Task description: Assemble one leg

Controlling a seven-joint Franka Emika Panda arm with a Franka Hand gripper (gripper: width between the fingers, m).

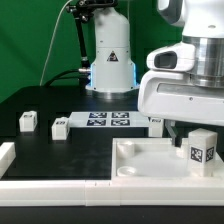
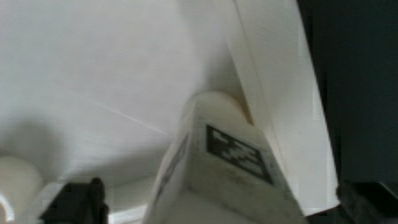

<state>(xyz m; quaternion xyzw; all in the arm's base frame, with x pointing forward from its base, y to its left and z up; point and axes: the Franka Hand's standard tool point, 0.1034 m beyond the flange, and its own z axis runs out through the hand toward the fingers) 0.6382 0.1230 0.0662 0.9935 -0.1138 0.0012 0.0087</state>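
One leg [image 1: 201,151] stood upright on the white panel [image 1: 140,158] at the lower right of the exterior frame, its marker tag facing the camera, directly beneath the robot's white wrist housing. The tool [image 1: 181,132] hung just above and beside that leg; its fingers were largely hidden behind the housing, so whether it was parted or clamped on the block could not be told from that angle. The wrist view offered little more: dark fingertips [image 2: 75,200] showed at the lower edge of the frame, with the tagged leg [image 2: 231,155] between them against the pale panel surface, but contact was not clear.

Three other small tagged blocks lay on the black desk [image 1: 60,155] across the middle of the exterior frame, at left [image 1: 28,122], centre left [image 1: 60,126] and centre right [image 1: 154,122], well apart from the panel. The marker board [image 1: 105,120] lay flat between them.

Judged from this, the job appeared well advanced: the leg had reached the panel's corner area and stood vertical. Still to be confirmed was whether it was fully seated and fastened in its socket, after which the tool would have to let go and draw clear.
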